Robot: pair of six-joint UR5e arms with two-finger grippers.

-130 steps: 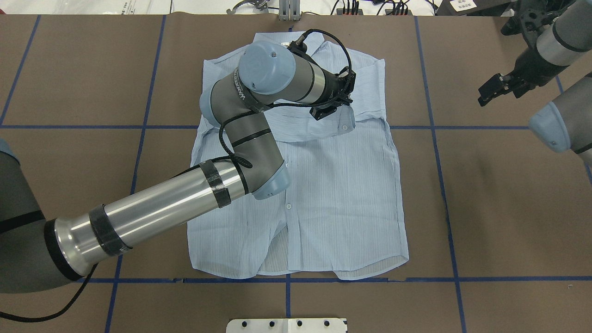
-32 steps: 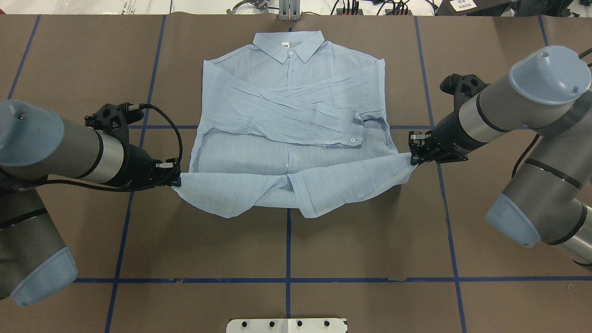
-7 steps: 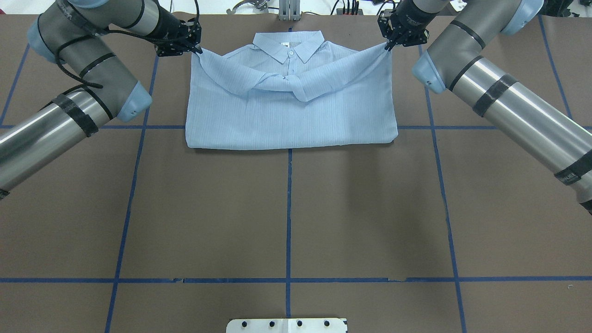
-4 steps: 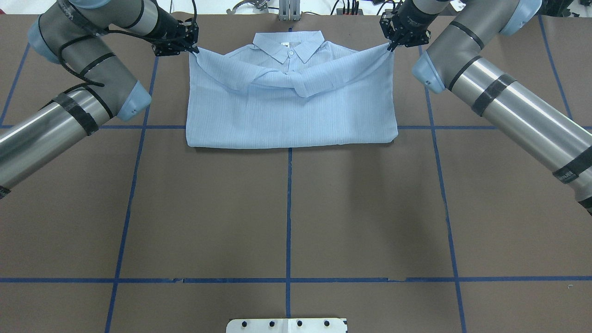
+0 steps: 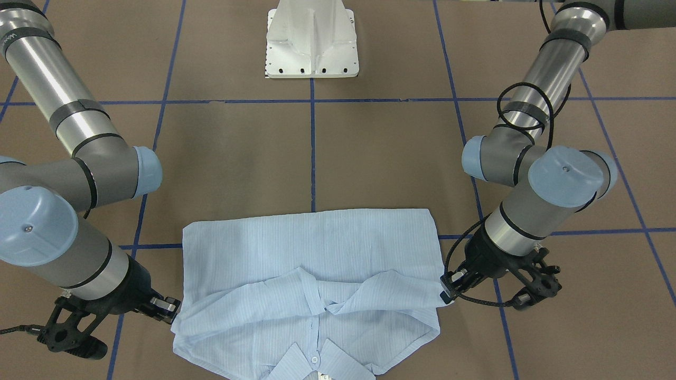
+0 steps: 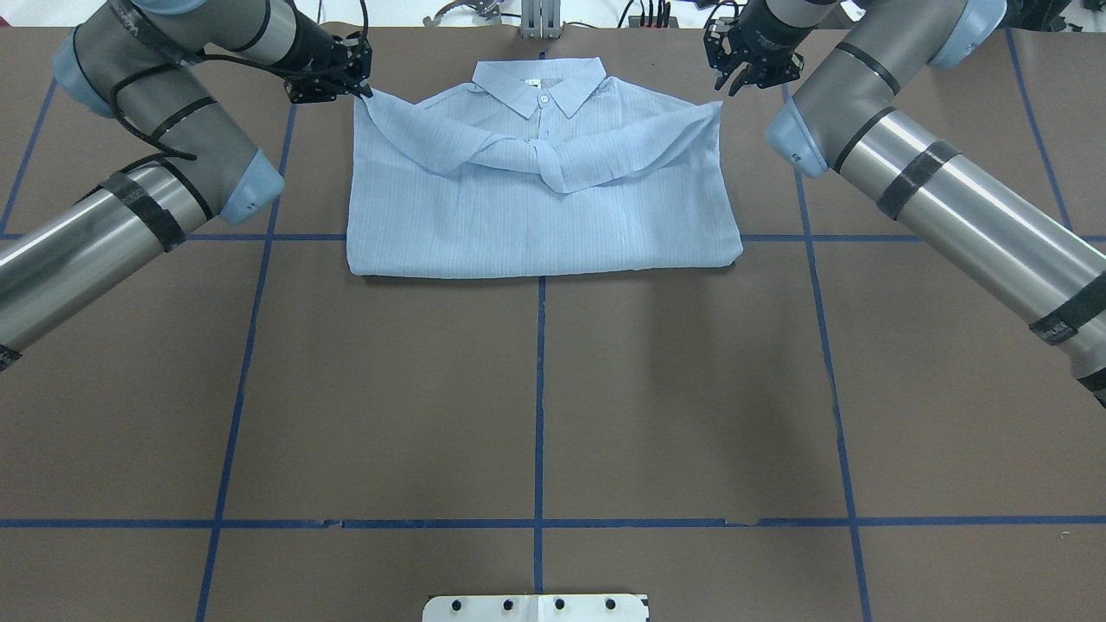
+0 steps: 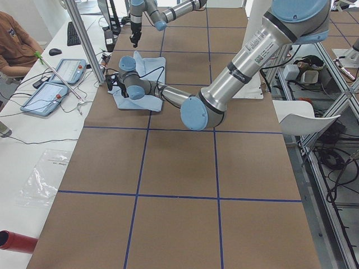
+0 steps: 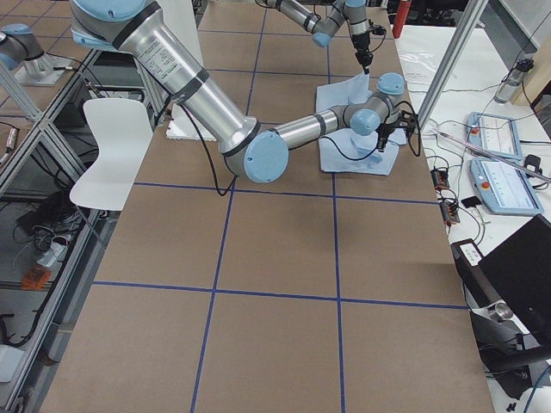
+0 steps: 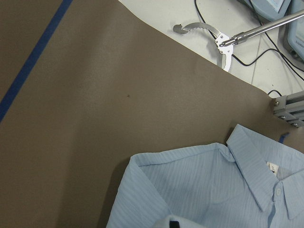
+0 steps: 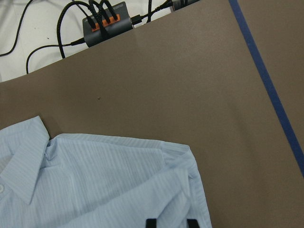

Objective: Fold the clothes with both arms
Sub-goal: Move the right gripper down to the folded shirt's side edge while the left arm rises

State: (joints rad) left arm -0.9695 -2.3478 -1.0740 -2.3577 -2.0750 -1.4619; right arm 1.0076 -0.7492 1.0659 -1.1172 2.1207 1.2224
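On brown paper (image 6: 536, 389), the thin striped shirt (image 6: 544, 225) lies folded, rectangular.

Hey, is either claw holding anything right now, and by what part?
The left claw pinches the shirt by the folded-up hem corner at its shoulder. The right claw is open, just clear of the other corner, and holds nothing.

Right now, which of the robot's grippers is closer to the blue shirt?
Left. The left gripper pinches a corner of the shirt, with the cloth drawn up to it. The right gripper hangs open just off the opposite corner, not touching it.
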